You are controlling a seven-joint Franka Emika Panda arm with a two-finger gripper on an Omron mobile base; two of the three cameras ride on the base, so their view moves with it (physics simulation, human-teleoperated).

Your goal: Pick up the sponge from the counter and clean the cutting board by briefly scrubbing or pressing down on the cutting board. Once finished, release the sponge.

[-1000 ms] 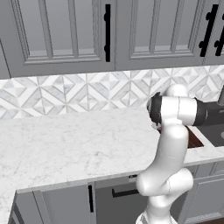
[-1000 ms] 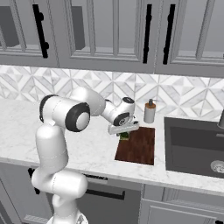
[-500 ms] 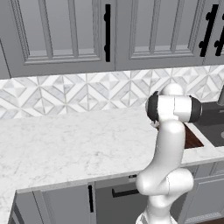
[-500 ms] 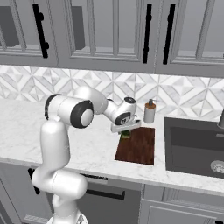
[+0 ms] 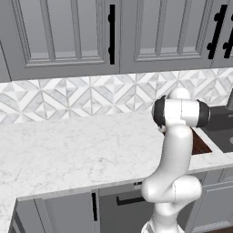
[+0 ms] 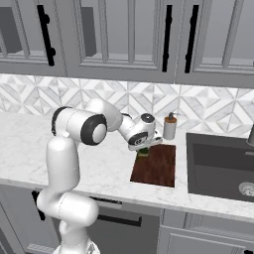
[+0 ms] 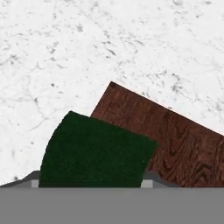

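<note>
Carrying the sponge point(image 7: 94, 151) to the cutting board point(image 6: 156, 164): the hand point(image 6: 144, 147) is closed on the sponge, whose dark green face lies between the fingertips at the bottom of the hand view, and it hangs at the board's far left corner as the right base view shows it. In the hand view the sponge overlaps one corner of the board point(image 7: 170, 135), with white marble surface point(image 7: 87, 52) beyond; whether it touches the wood cannot be told from these views. The board lies flat on the surface point(image 6: 30, 149), just left of the dark sink basin point(image 6: 221, 168), with a small soap bottle point(image 6: 170, 127) standing behind it near the tile backsplash point(image 6: 218, 106). In the left base view the arm's elbow hides most of the board, leaving a strip of reddish wood point(image 5: 199, 143) at the surface's front edge.

Step in hand, by judgement: pick-up complete, scrubbing not yet evidently begun. The next move calls for bringing the sponge further inward over the board, pressing it down onto the wood or rubbing briefly, then parting the fingers to let it go.
</note>
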